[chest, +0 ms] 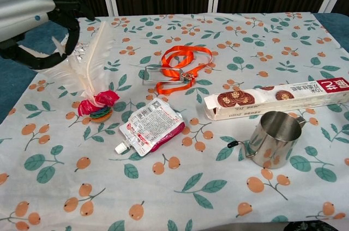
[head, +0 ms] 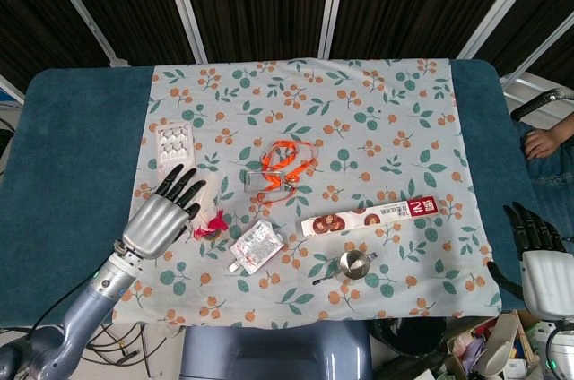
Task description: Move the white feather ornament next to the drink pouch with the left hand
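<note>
The left hand [head: 162, 215], silver-backed with black fingers, covers the tips of the white feather ornament [chest: 91, 65], so its grip is hard to make out; the fingers look curled around the plumes. The ornament's red ribbon base [chest: 98, 104] rests on the cloth, just beside the white-and-pink drink pouch [chest: 152, 127]. The right hand [head: 538, 265] sits cut off at the right edge, fingers apart.

Left hand [chest: 32, 16] upper left, holding the white feather ornament [chest: 92, 70] by the feather tips. Its red tassel end sits on the cloth, just left of the drink pouch [chest: 151, 128], apart from it. Steel cup [chest: 274, 138] and biscuit box [chest: 278, 98] on the right.
</note>
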Motion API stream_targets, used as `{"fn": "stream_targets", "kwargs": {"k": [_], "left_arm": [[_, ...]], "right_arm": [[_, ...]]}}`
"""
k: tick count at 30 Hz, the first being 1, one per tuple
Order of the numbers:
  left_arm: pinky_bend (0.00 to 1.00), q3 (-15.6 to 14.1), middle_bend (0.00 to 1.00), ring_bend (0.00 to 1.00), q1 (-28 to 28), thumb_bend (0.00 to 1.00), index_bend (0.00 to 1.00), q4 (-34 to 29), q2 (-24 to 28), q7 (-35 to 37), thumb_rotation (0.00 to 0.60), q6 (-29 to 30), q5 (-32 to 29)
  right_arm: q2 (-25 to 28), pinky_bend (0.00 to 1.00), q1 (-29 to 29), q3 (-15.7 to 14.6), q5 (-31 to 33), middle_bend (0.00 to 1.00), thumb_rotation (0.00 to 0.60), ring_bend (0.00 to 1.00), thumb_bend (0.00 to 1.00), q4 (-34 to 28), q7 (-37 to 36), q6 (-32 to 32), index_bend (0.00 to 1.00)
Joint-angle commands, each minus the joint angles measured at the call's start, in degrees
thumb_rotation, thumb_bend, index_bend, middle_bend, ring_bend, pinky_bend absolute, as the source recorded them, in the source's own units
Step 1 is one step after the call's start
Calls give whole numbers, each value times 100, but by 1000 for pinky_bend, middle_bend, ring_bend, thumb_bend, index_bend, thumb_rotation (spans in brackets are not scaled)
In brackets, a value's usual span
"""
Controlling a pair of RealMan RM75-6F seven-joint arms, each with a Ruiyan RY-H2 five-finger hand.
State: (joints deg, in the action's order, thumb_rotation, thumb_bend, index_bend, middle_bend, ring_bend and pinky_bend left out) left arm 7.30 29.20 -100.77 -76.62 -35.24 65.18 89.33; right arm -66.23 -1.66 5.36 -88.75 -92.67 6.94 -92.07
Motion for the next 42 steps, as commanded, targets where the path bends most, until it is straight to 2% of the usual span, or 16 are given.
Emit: {"fn": "stream_targets", "kwargs": {"k": [1,6,9,11,14,17,21,27,34,37,42], "left_arm": [[7,64,170,0,180,483,600,-258,-135,-359,600,-184,-116],[7,33,162,0,248,412,508,-509,-199,-661,600,-242,-171],[7,-14,144,0,250,322,361,-593,-194,-747,600,-268,-199],[7,-71,125,0,240,264,226,-688,-170,-803,600,-299,-252],[7,-104,105,0,213,236,73,-810,-138,-831,600,-252,-282],[7,-152,90,0,174,206,8,-980,-41,-838,600,-169,-228],[7,-212,84,0,117,201,0,-1175,119,-828,600,-52,-117],[7,-76,84,0,2,201,0,-1319,343,-679,600,365,40],[7,28,80,0,-214,205,2,-1414,962,-169,600,782,122],[7,-56,77,0,-471,204,6,-1406,1371,200,600,1025,62],[7,-390,67,0,-986,204,36,-1078,1808,907,600,1370,-69]], "right_arm": [[0,159,-2,-1,0,46,600,102,134,2,1,5,77],[3,159,-5,3,3,46,600,101,134,3,-9,6,77],[4,159,-3,4,5,46,600,101,134,4,-10,3,77],[2,159,-2,4,3,46,600,101,135,1,-6,-2,76],[-2,159,-3,4,-2,46,600,102,135,-1,3,-4,77],[-6,159,-4,9,4,46,600,102,135,-2,12,-5,76],[-17,159,-7,9,10,46,600,102,134,-3,31,2,76],[-20,159,-4,11,15,47,600,102,134,-7,43,-4,77],[-15,159,-1,16,25,46,600,101,134,-3,43,-7,77],[-14,159,0,21,31,46,600,101,134,-1,44,-10,77],[-16,159,1,20,21,46,600,101,134,-3,58,-19,77]]}}
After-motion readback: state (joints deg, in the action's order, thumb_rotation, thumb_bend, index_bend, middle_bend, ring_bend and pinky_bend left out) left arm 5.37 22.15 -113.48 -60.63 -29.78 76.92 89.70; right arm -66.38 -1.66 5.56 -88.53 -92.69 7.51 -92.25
